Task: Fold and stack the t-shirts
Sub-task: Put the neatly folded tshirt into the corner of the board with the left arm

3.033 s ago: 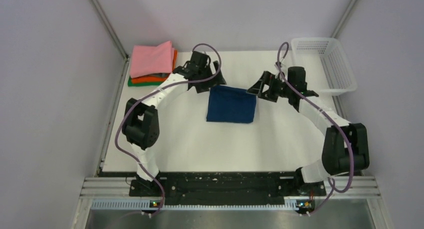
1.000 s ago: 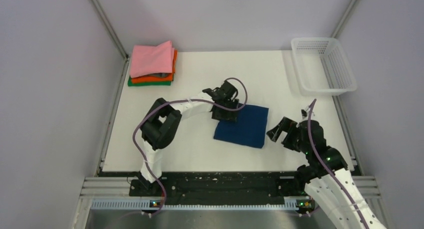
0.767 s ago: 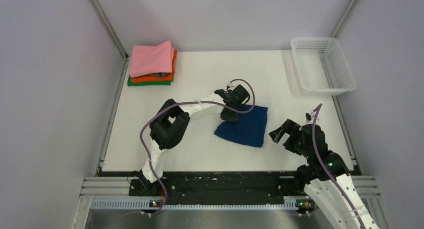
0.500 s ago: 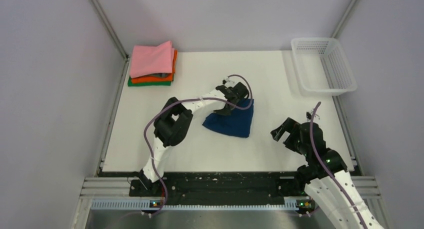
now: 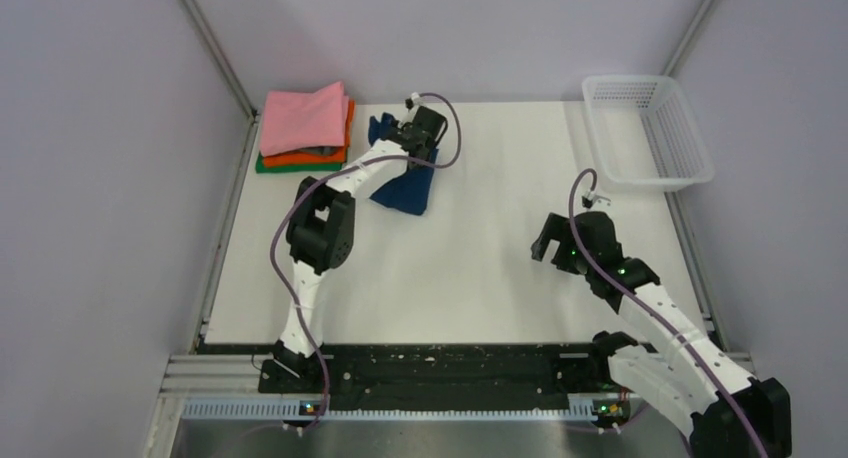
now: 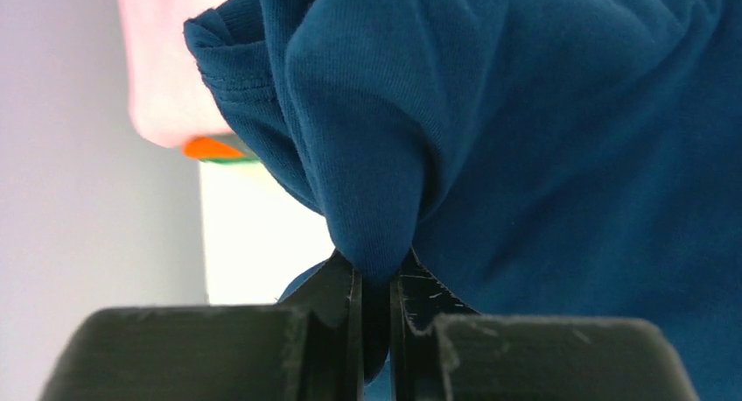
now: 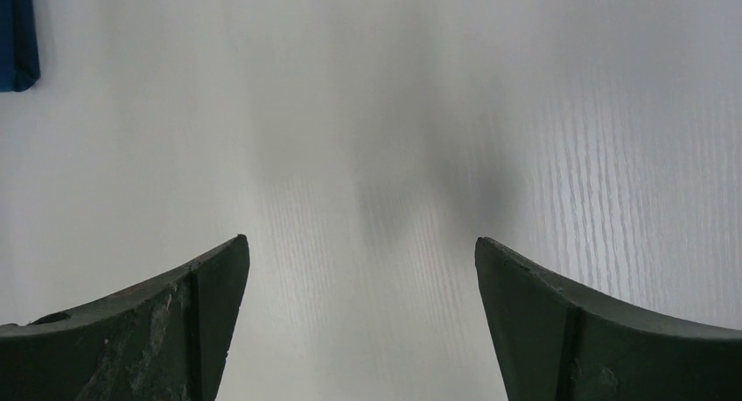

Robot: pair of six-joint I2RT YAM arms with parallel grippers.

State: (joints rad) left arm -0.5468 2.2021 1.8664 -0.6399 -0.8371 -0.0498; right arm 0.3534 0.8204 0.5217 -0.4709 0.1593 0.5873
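Observation:
The navy t-shirt (image 5: 408,188) hangs bunched from my left gripper (image 5: 408,146), just right of the stack at the back left. In the left wrist view the gripper (image 6: 376,278) is shut on a fold of the navy cloth (image 6: 542,138), which fills most of the view. The stack holds a pink t-shirt (image 5: 303,118) on top, then orange (image 5: 322,158), then green (image 5: 268,165). Its pink (image 6: 166,68) and orange (image 6: 210,147) edges show past the cloth. My right gripper (image 5: 545,246) hovers open over bare table at the right, its fingers (image 7: 201,305) wide apart with nothing between them.
A white mesh basket (image 5: 650,128) stands at the back right corner. Grey walls close in the white table (image 5: 480,268) on the left, back and right. A sliver of navy cloth (image 7: 17,33) shows at the right wrist view's top left edge.
My left gripper shut on the navy t-shirt's edge at mid-table and carried it to the back left, next to the stack. The right arm swung a little forward and stayed open.

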